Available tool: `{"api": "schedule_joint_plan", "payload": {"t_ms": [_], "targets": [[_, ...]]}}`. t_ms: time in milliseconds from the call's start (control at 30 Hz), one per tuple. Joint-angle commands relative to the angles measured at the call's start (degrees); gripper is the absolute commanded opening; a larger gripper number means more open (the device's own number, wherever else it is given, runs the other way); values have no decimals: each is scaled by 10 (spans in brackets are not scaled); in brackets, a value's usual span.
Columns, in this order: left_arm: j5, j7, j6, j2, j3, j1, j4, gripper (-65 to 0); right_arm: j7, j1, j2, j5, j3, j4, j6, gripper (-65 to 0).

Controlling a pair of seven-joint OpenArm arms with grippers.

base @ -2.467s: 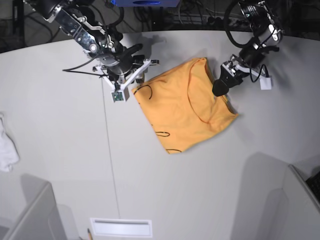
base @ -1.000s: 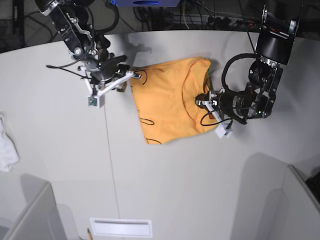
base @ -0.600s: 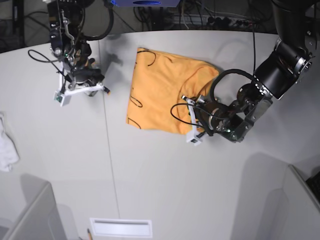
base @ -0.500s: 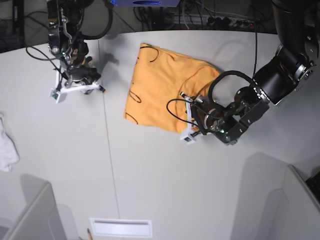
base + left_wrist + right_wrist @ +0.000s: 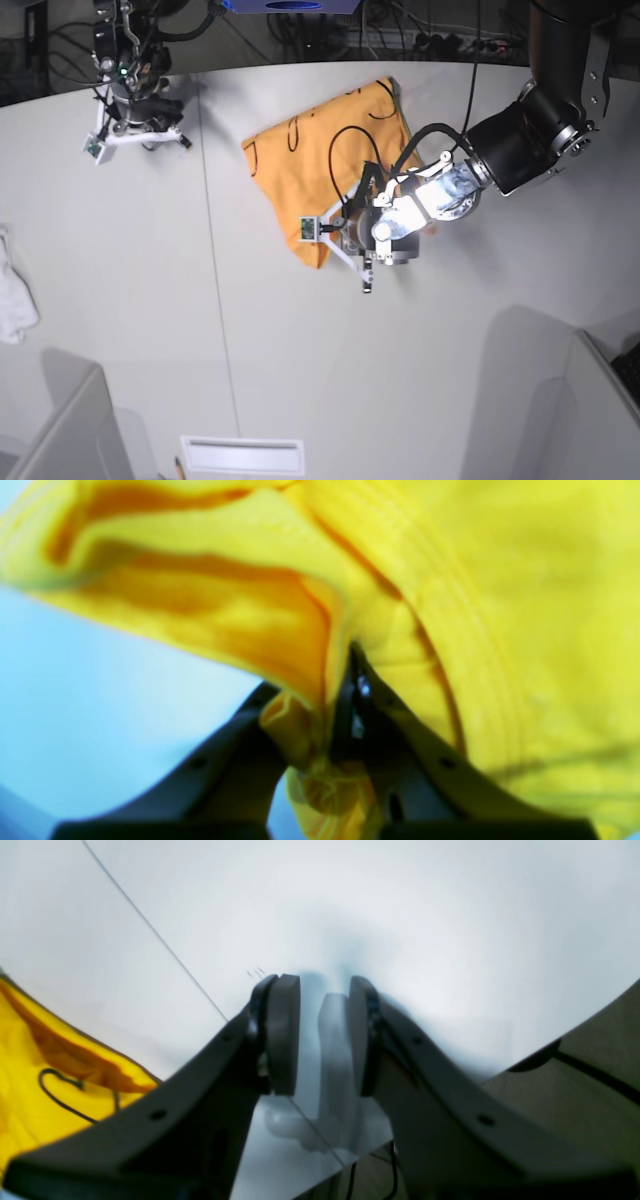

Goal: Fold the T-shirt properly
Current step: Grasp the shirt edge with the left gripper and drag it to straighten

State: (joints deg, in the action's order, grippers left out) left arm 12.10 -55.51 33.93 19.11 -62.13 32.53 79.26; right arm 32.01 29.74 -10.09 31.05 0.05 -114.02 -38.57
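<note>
While the T-shirt (image 5: 320, 165) is pinched by the left hand (image 5: 345, 700), an edge has been dragged across; the right hand (image 5: 324, 1035) is parted, empty.

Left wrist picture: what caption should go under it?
Left gripper pinching a bunched fold of the yellow-orange cotton T-shirt above the pale table.

Soft matt cotton T-shirt (image 5: 320, 160); smooth matt white table (image 5: 300, 370).
</note>
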Motion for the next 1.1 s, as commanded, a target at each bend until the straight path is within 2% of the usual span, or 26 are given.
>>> {"api": "schedule_joint_plan", "payload": {"t_ms": [0, 300, 367, 433, 567, 1067], "targets": [[3, 5, 14, -8, -3, 4, 0, -650, -12, 5, -2, -5, 4, -10, 1, -489], [-47, 6, 24, -74, -4, -5, -8, -650, -13, 15, -2, -5, 6, -10, 1, -489], [-47, 7, 38, -83, -11, -2, -19, -650, -13, 15, -2, -5, 6, -10, 1, -489], [-47, 10, 44, -83, -38, 13, -28, -650, -13, 15, -2, -5, 6, -10, 1, -489], [-47, 64, 43, -83, -97, 36, -40, -650, -13, 14, -2, -5, 6, -10, 1, -489], [-46, 68, 44, -85, -97, 43, -75, -650, -13, 9, -2, -5, 4, -10, 1, -489]]}}
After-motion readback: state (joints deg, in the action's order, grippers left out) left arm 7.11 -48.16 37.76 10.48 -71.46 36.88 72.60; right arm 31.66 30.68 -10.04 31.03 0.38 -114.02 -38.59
